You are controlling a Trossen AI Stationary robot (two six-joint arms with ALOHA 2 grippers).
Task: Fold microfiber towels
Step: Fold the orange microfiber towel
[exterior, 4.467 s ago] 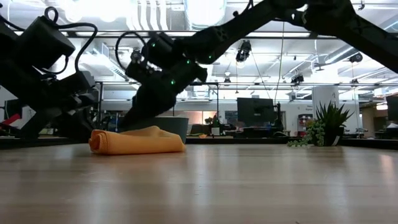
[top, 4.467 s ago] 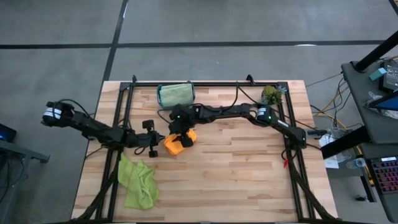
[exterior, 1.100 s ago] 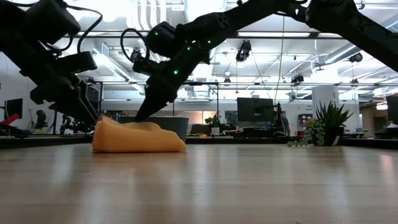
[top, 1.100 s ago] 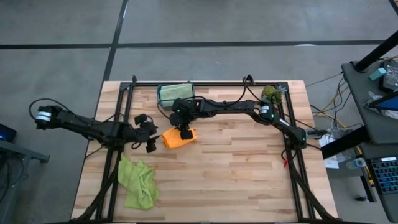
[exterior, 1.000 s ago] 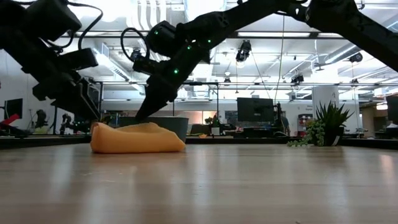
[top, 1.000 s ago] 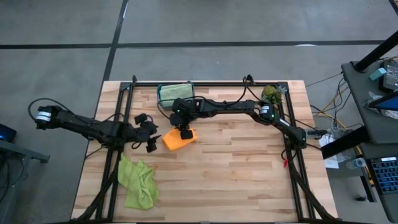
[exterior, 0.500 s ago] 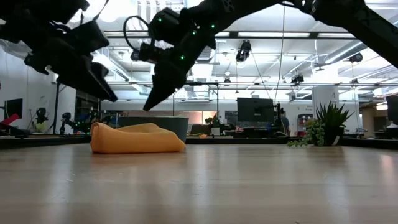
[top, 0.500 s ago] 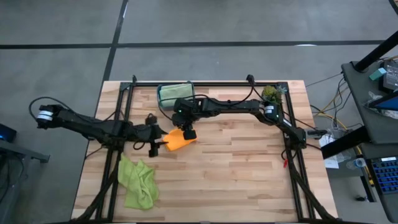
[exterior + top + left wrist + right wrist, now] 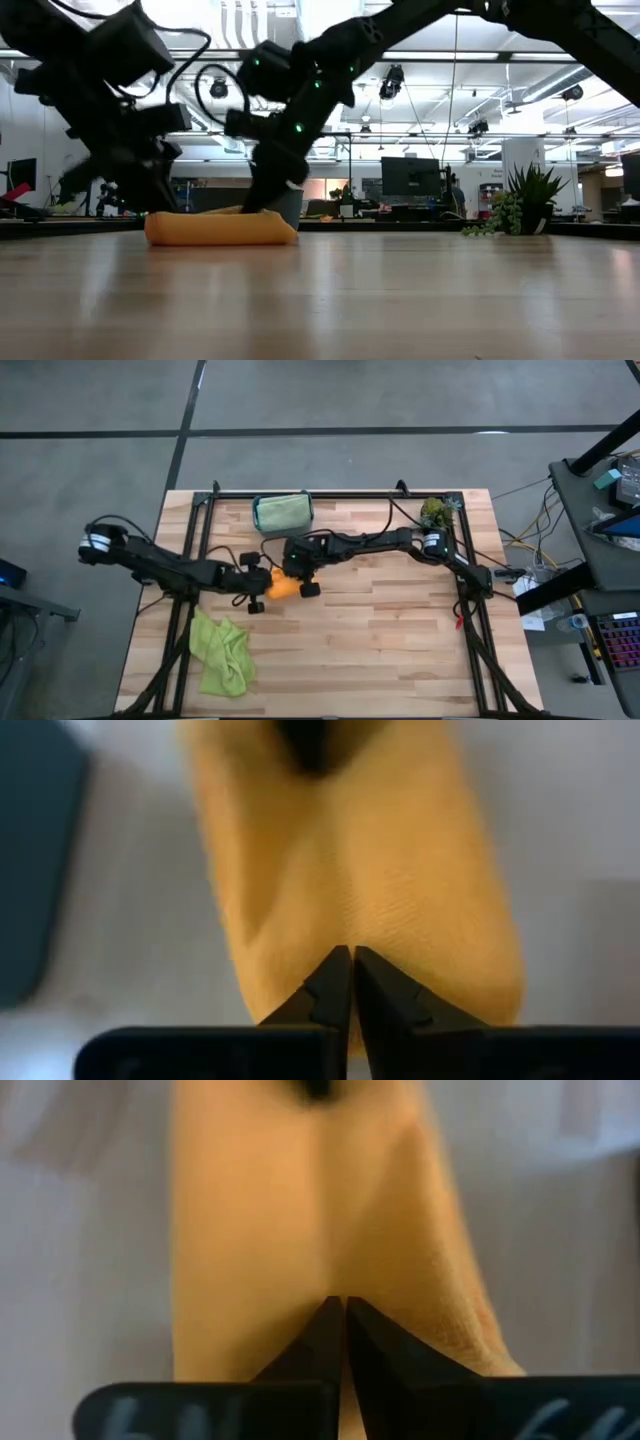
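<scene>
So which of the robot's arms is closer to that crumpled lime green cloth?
The left. Its end effector sits at the orange towel, just beyond the lime green cloth. The right end effector is at that towel's far side.

the orange towel [image 9: 281, 586] lies folded mid-table, the lime green towel [image 9: 222, 652] crumpled near the left front corner.

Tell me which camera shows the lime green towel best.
The high view: the lime green towel lies crumpled near the table's front left corner, fully in sight there. The low view and both wrist views don't show it at all; they take in only the orange towel between the two arms.
</scene>
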